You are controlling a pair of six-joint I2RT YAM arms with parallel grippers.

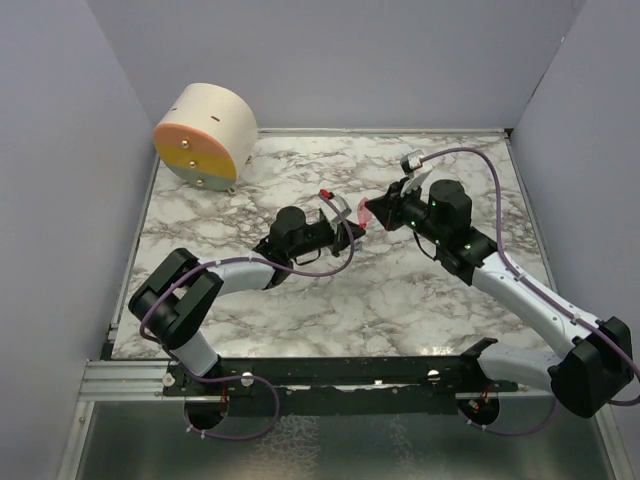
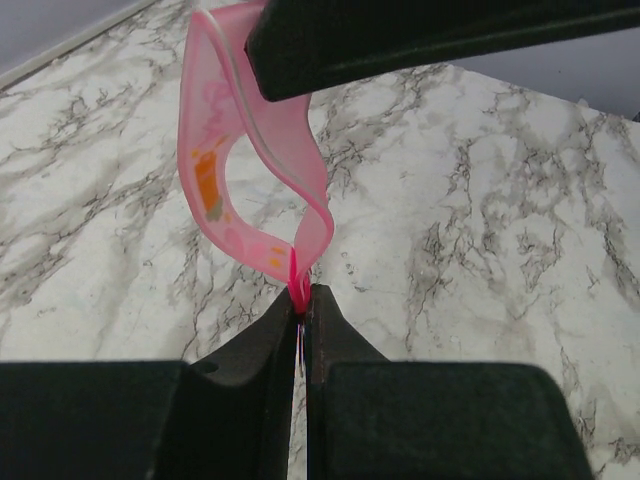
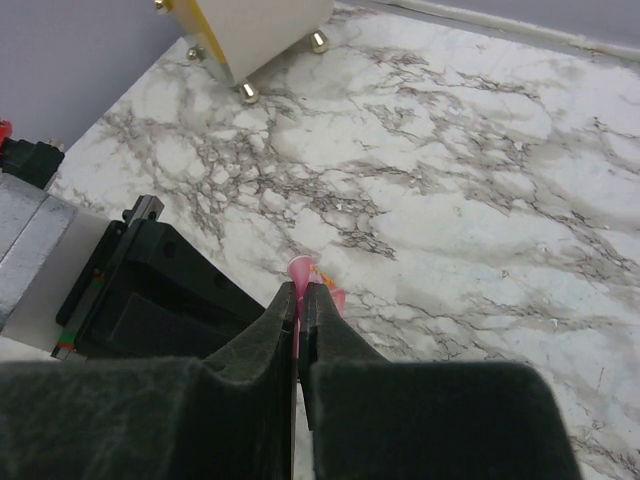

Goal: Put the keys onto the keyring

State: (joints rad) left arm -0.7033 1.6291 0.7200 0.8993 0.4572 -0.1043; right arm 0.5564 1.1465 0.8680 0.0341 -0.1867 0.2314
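Observation:
The keys show as one pink thing, a translucent pink band (image 2: 290,140) with orange marks, bent into a loop above the marble table (image 1: 400,300). It hangs between the two grippers (image 1: 366,213). My left gripper (image 2: 301,298) (image 1: 352,232) is shut on its lower bright pink-red end. My right gripper (image 3: 299,290) (image 1: 378,215) is shut on the other end, and a pink tip (image 3: 298,268) sticks out past its fingers. One of its black fingers (image 2: 400,40) crosses the top of the left wrist view. The keyring is hidden. A thin bluish sliver sits deep between the left jaws, and I cannot tell what it is.
A round beige box (image 1: 205,135) with an orange and yellow face and brass feet stands at the back left (image 3: 255,35). Grey walls close in the table on three sides. The left arm's black wrist (image 3: 150,290) sits close beside the right fingers.

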